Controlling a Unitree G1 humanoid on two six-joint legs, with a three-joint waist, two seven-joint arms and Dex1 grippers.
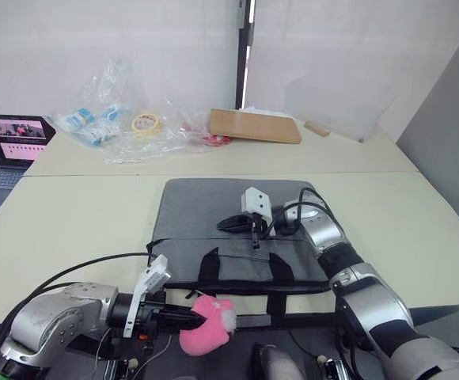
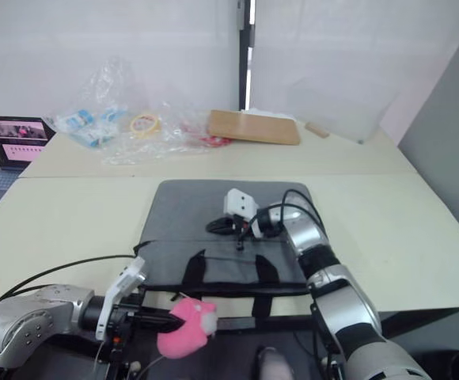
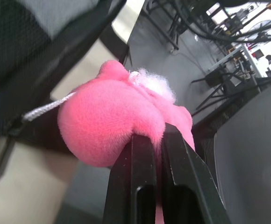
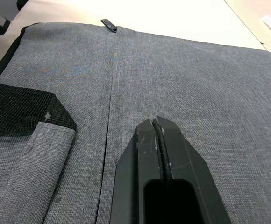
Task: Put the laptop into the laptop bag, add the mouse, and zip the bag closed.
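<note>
Left gripper clamps a fluffy pink ball off the table's near edge; right gripper rests shut over the laptop bag.

At the far left corner, a small dark laptop with a lit pinkish screen is cut off by the frame edge. The left fingers pinch the soft, fuzzy ball, a white cord trailing from it, just beside the bag's near black-edged side. The bag, flat grey woven fabric with two black strap handles, lies at the middle of the cream table, reaching its near edge. The right gripper's black fingers are pressed together, tips low over the bag's centre; contact cannot be told. Crinkled clear plastic bags and a brown board sit along the far edge.
</note>
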